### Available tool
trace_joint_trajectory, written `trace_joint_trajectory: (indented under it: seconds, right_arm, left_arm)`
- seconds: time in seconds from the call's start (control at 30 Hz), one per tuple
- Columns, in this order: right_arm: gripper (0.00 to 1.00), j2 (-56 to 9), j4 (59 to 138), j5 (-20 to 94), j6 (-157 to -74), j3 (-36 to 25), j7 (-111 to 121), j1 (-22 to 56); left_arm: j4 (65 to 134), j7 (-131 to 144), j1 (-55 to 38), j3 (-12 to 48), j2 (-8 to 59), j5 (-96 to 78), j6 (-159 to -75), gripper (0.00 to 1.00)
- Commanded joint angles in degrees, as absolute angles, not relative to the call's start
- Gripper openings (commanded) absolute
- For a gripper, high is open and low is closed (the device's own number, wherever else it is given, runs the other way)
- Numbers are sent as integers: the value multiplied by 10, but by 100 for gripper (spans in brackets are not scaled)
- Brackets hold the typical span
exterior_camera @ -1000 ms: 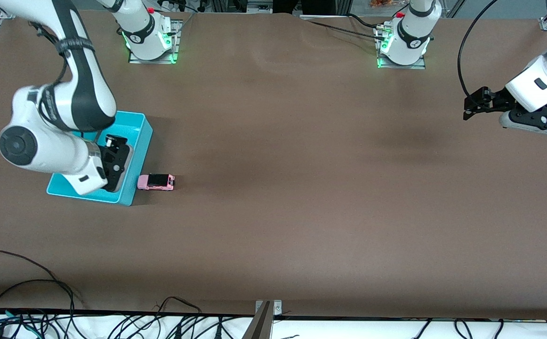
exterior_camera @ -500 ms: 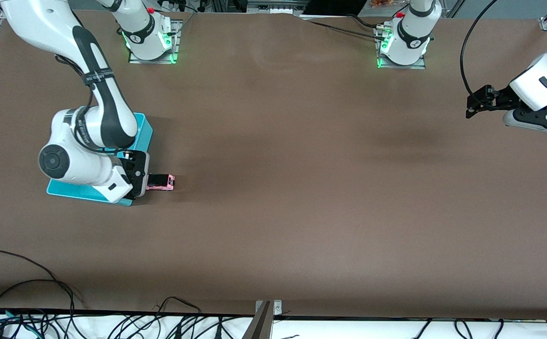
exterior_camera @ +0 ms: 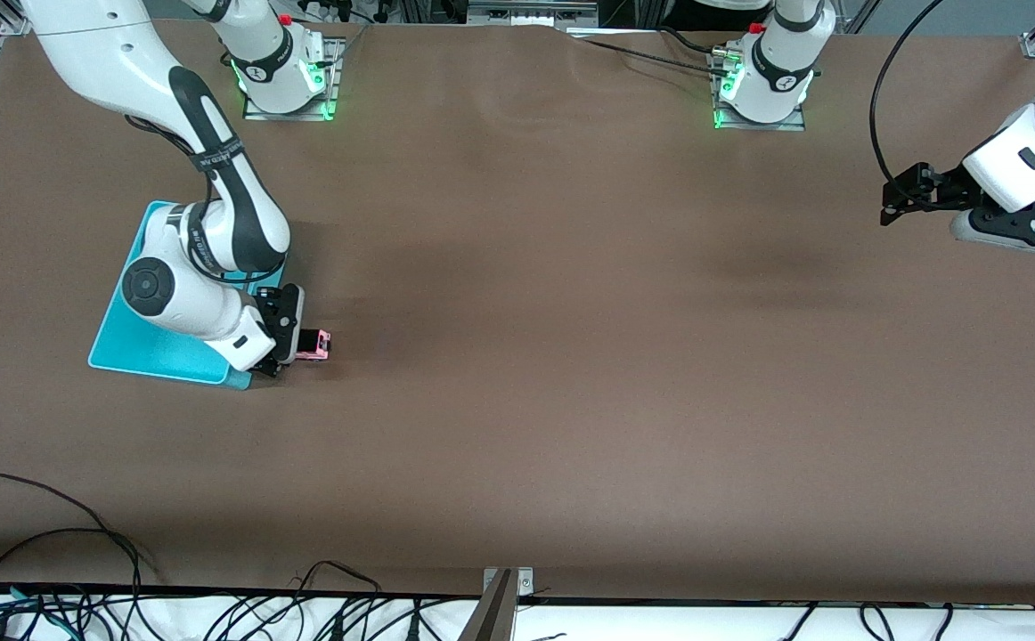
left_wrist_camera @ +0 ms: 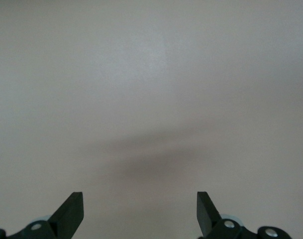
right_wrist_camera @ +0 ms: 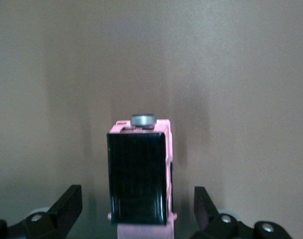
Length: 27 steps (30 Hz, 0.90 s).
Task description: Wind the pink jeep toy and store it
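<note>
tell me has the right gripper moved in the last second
Yes. The right gripper has come off the turquoise bin and now sits over the pink toy car, fingers open.

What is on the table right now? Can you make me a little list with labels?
toy: pink jeep toy, on the table beside the turquoise bin
right gripper: open, low over the jeep, one finger on each side, not touching it
left gripper: open, waiting over bare table at the left arm's end
bin: toward the right arm's end, partly hidden by the right arm
stored yet: no, the jeep is outside the bin
</note>
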<state>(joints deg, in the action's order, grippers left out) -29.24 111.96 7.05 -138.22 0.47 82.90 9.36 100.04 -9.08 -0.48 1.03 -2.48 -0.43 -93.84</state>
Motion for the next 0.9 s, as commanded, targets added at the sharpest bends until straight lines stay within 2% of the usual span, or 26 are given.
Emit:
trace_joint_trajectory:
  seconds: [0.0,0.07,0.1,0.17,0.23,0.3,0.37,0.4,0.7,0.83,0.87]
  right_arm:
    - [100,-296,1143,83,-1426,6,844,103]
    - [100,-296,1146,83,-1432,7,844,105]
    - [95,-296,1146,83,-1432,7,844,105]
    - [79,-296,1146,83,-1430,7,845,105]
    - [55,-295,1146,81,-1428,7,846,105]
    - [36,-294,1146,81,-1426,7,846,105]
    - [21,-293,1146,81,-1426,7,842,105]
    - [18,-292,1146,81,-1425,7,840,106]
    - [16,-263,1129,81,-1391,7,832,118]
    - [16,-236,1129,81,-1369,7,832,120]
    - [16,-219,1121,82,-1342,6,832,119]
  left_arm:
    - [976,-83,-10,9,-14,-10,-920,100]
    - [974,-83,-11,9,-13,-10,-919,100]
    - [972,-83,-11,9,-12,-10,-919,100]
    - [972,-83,-11,9,-12,-10,-918,100]
    - [972,-83,-11,9,-12,-10,-918,100]
    - [972,-83,-11,9,-12,-10,-918,100]
    - [972,-83,-11,9,-12,-10,-918,100]
    - [972,-83,-11,9,-12,-10,-918,100]
    - [972,-83,-10,9,-12,-10,-914,100]
    - [972,-83,-10,9,-12,-10,-914,100]
    - [972,-83,-10,9,-12,-10,-913,100]
